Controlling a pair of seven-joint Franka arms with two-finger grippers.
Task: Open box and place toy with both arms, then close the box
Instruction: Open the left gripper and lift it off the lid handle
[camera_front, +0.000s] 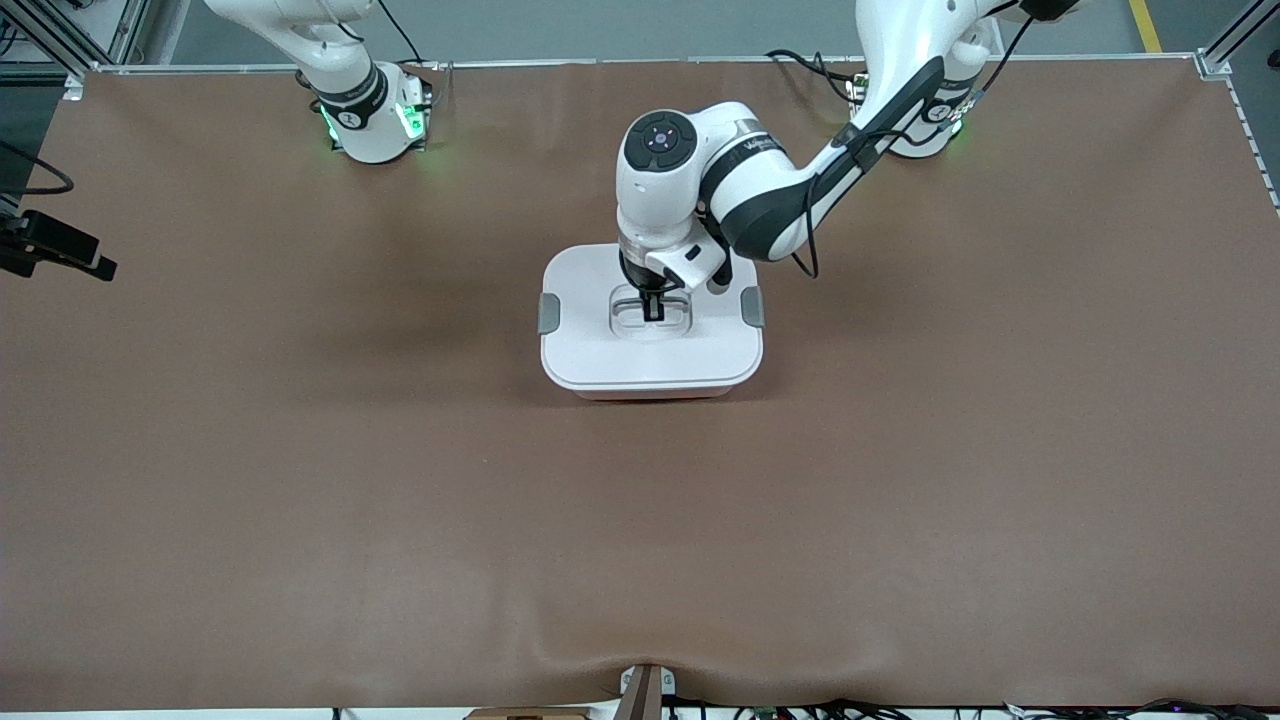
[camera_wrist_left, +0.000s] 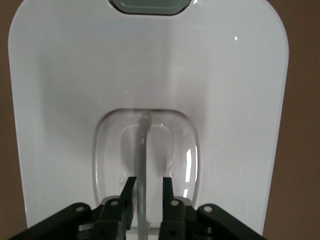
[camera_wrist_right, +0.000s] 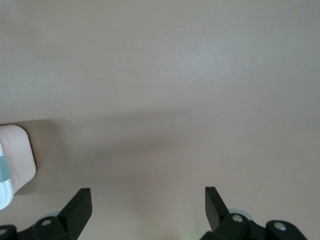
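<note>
The box (camera_front: 600, 340) stands at the table's middle with its white lid (camera_wrist_left: 65, 100) on and a grey clip on each side (camera_front: 549, 313). The toy is not in view. My left gripper (camera_front: 652, 308) is down in the lid's recessed centre handle (camera_wrist_left: 142, 145). Its fingers (camera_wrist_left: 129, 192) straddle the thin handle bar, one finger against it and the other a small gap away, so it is open. My right gripper (camera_wrist_right: 147, 192) is wide open and empty over bare table. A corner of the box (camera_wrist_right: 15, 160) shows at the edge of the right wrist view.
The brown table mat (camera_front: 300, 480) spreads round the box. The right arm's base (camera_front: 370, 115) and the left arm's base (camera_front: 925, 120) stand at the table's edge farthest from the front camera. The black device (camera_front: 55, 250) at the table's left edge in the front view is my right gripper, held above the table.
</note>
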